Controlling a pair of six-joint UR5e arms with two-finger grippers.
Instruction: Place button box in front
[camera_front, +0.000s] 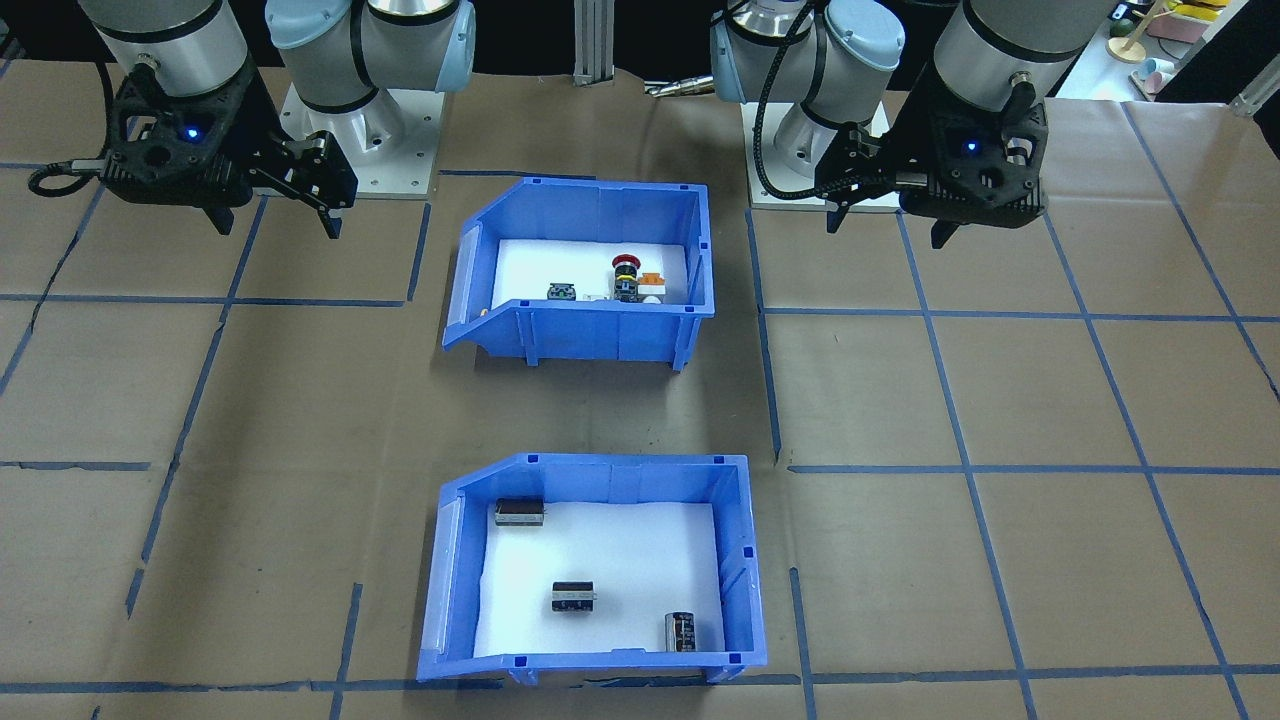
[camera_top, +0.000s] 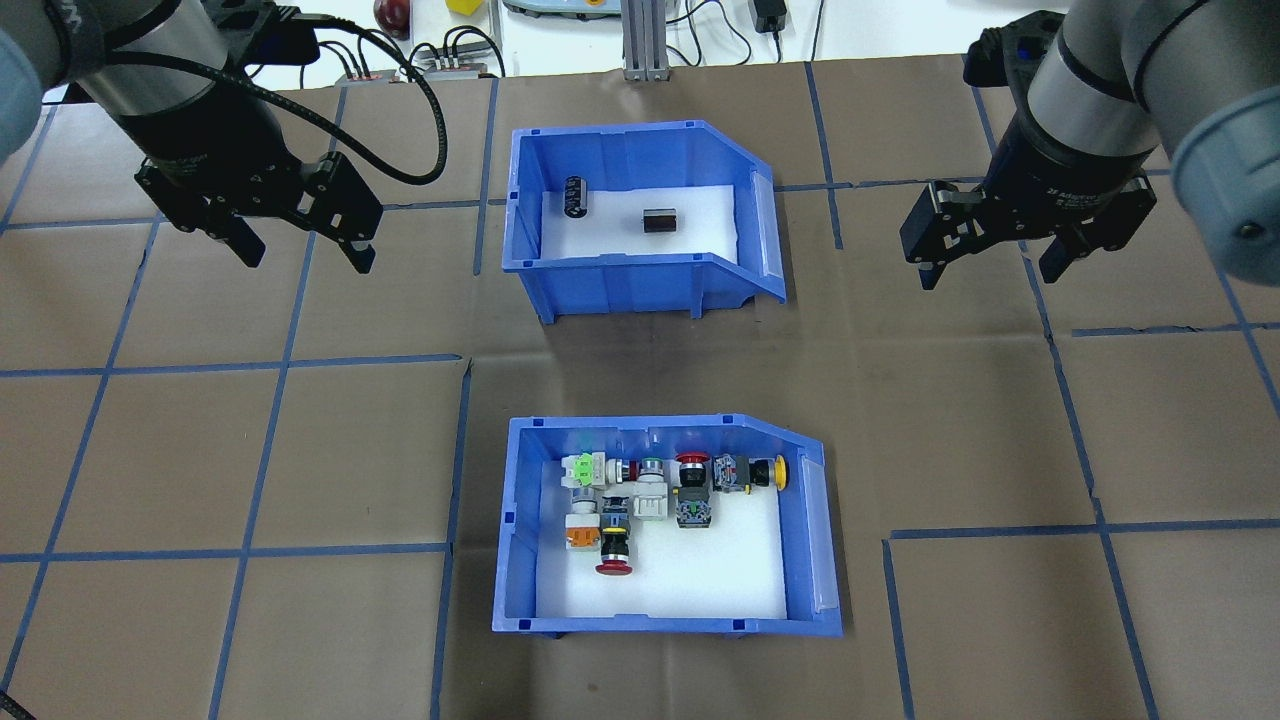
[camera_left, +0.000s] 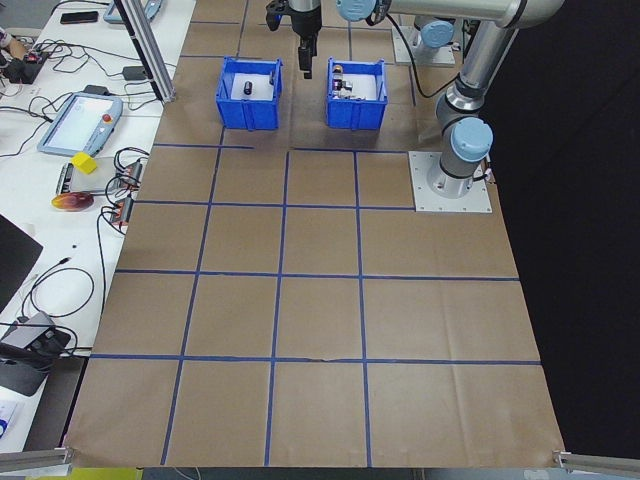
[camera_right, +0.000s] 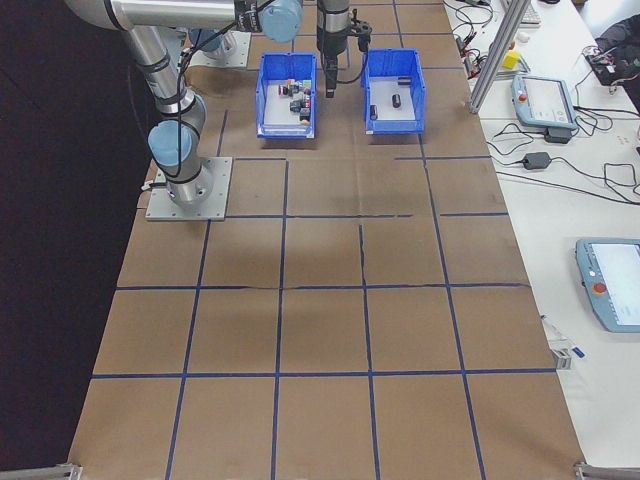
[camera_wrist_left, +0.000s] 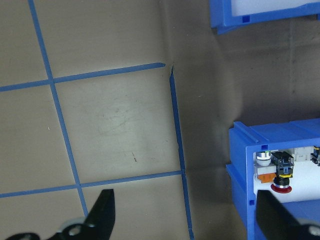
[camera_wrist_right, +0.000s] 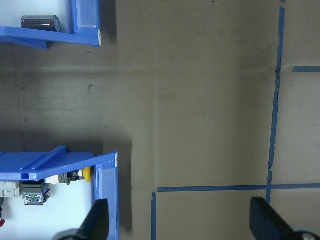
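In the front-facing view, you see the button box (camera_front: 580, 272) in the upper middle of the frame, near the robot's bases, with the capacitor bin (camera_front: 590, 570) below it toward the bottom edge. The right gripper (camera_front: 275, 220) hangs at upper left and the left gripper (camera_front: 888, 222) at upper right, both with fingers spread and empty, each well apart from either bin.

From overhead, the button box (camera_top: 665, 528) sits in the lower middle, its sloped cut-away side to the frame's right. The push-buttons (camera_top: 660, 495) lie loose in its upper half, two red mushroom-headed buttons (camera_top: 614, 556) among them. You should expect a stiff, light plastic bin with smooth walls; loose parts will likely slide or tip if you tilt it. I judge the straight wall on the frame's left, or the upper rim, the best place to pinch.

In the two side views the bins are small at the top of the frame; finger state cannot be judged there.

The left wrist view shows the box's corner (camera_wrist_left: 242, 150) at lower right, with the fingers (camera_wrist_left: 102, 215) wide apart over bare table (camera_wrist_left: 115, 120).

The right wrist view shows the box's clear-fronted end (camera_wrist_right: 107, 195) at lower left, fingers (camera_wrist_right: 97, 220) likewise released.
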